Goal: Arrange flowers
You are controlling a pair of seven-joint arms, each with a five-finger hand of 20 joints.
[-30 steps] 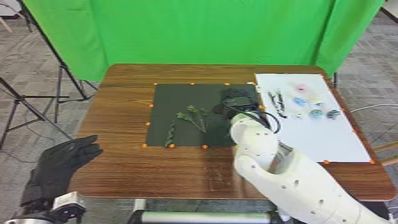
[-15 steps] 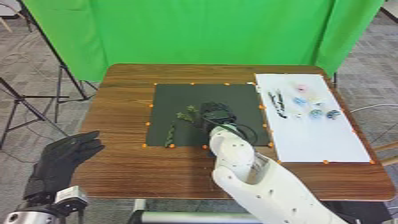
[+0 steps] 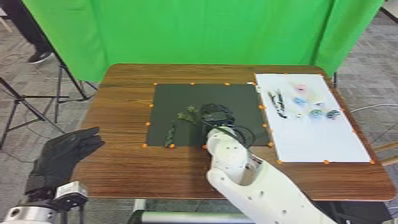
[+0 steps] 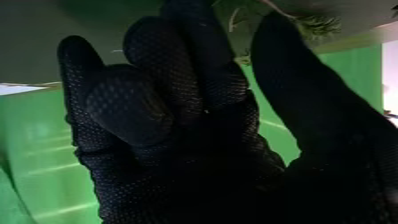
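Brown surface (image 3: 120, 172), dark mat (image 3: 178, 92): 1 leafy green sprig (image 3: 185, 116), just left of my right hand (image 3: 213, 109), which I log as loosely open and nearer than my relaxed left hand (image 3: 69, 150), making the coming reach, I judge, short and leftward.

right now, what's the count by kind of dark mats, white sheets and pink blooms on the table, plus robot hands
dark mat: 1
white sheet: 1
pink bloom: 1
hands, left hand and right hand: 2
total: 5
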